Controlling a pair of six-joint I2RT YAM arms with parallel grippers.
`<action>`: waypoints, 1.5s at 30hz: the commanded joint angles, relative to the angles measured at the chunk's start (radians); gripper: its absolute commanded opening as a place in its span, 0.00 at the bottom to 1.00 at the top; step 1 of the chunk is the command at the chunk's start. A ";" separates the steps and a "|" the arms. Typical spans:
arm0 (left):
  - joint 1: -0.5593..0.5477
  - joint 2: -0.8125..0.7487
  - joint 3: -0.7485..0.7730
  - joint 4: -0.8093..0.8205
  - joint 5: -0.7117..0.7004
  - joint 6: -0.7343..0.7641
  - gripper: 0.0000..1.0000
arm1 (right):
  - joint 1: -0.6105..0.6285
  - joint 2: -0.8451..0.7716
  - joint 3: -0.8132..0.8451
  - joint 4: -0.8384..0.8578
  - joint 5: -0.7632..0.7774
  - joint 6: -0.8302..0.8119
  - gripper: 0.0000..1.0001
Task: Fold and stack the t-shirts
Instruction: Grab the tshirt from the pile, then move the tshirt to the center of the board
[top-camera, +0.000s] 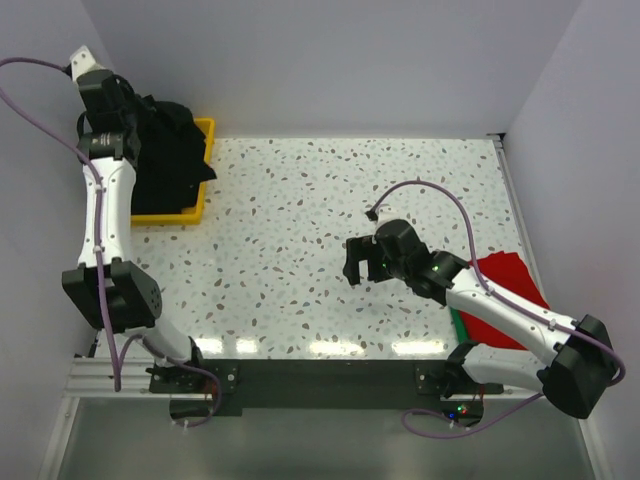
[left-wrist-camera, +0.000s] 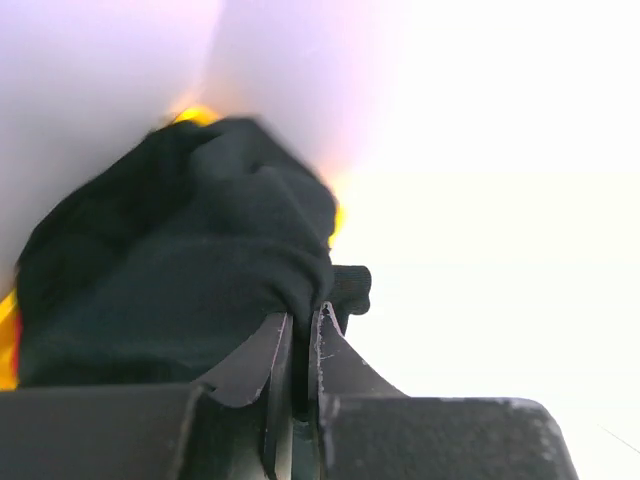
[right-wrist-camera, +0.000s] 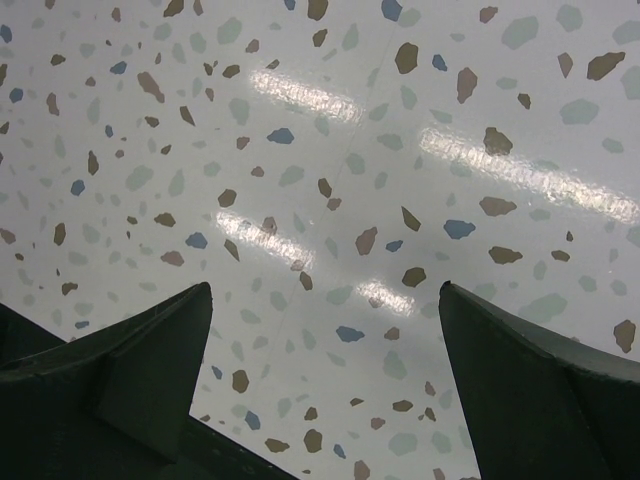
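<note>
A black t-shirt (top-camera: 168, 150) hangs bunched over the yellow bin (top-camera: 205, 130) at the far left. My left gripper (top-camera: 125, 115) is shut on a fold of this black t-shirt (left-wrist-camera: 180, 280); in the left wrist view the gripper (left-wrist-camera: 303, 320) pinches the cloth between nearly closed jaws. A red t-shirt (top-camera: 505, 295) lies flat at the right edge of the table, partly under my right arm. My right gripper (top-camera: 352, 262) is open and empty over the bare table, left of the red shirt; in the right wrist view the gripper (right-wrist-camera: 325, 300) shows only speckled tabletop between its fingers.
The yellow bin holds more black cloth. A green strip (top-camera: 458, 325) lies under the red shirt's left edge. White walls stand close on the left, back and right. The speckled tabletop (top-camera: 300, 220) spans the middle.
</note>
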 joint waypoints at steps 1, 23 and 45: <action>-0.063 -0.088 0.069 0.086 0.079 0.070 0.00 | 0.001 -0.003 0.030 0.039 0.004 -0.004 0.99; -0.576 -0.174 0.152 0.203 0.177 0.119 0.00 | 0.001 -0.041 0.127 0.007 0.084 -0.024 0.99; -1.014 0.471 0.353 0.188 0.223 0.036 0.00 | 0.000 -0.212 0.003 -0.105 0.366 0.120 0.99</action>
